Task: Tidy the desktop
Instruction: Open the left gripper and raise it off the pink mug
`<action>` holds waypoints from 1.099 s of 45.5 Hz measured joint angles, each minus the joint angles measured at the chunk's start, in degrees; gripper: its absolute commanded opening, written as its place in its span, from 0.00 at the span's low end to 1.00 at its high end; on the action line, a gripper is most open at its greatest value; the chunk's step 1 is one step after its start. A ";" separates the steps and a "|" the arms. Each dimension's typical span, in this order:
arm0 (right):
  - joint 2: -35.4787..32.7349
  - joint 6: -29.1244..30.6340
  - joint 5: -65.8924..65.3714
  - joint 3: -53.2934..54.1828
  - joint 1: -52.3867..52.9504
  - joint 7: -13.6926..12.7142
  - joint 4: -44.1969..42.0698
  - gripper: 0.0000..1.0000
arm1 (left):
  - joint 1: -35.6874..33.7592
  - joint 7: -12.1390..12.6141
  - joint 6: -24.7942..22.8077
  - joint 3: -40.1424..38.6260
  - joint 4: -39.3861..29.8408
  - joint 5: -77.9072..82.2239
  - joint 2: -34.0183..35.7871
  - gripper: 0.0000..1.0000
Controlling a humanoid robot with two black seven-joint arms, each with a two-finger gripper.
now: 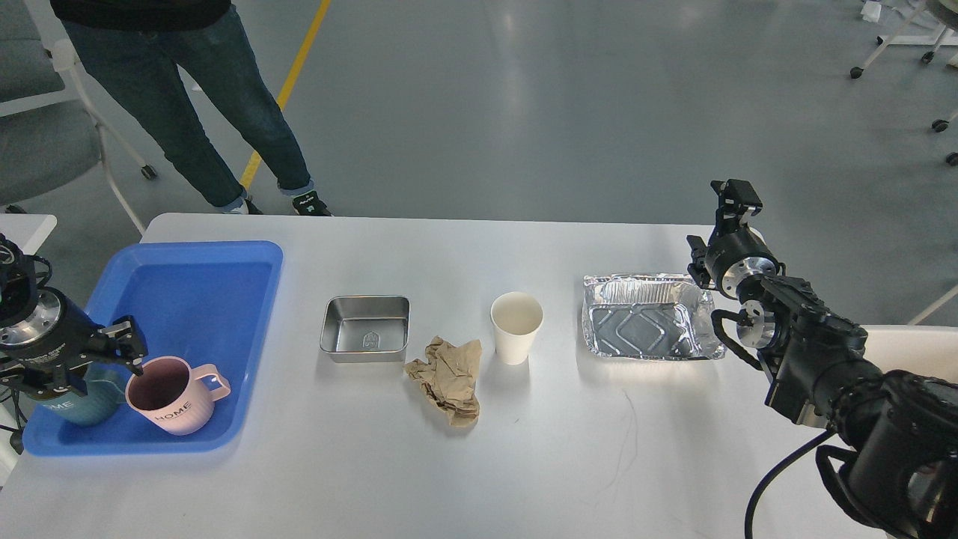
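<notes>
Head view: desktop (524,464) front edge open.

There is a single view, taken from the robot's head, looking forward and steeply down. The white counter (479,464) fills the lower two-thirds of the frame, its far edge running across at about two-fifths of the way down, its near edge cut off by the bottom border. Beyond it, the grey floor (561,97) takes up the upper part. The camera sits close enough that both arms enter from the sides, the left arm (34,337) at the left edge and the right arm (838,374) from the lower right. No second view is given.
</notes>
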 measured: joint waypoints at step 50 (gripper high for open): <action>-0.24 -0.08 -0.10 -0.05 0.99 -0.17 0.00 1.00 | -1.78 -7.87 -0.02 -14.36 1.44 -25.73 -0.16 0.98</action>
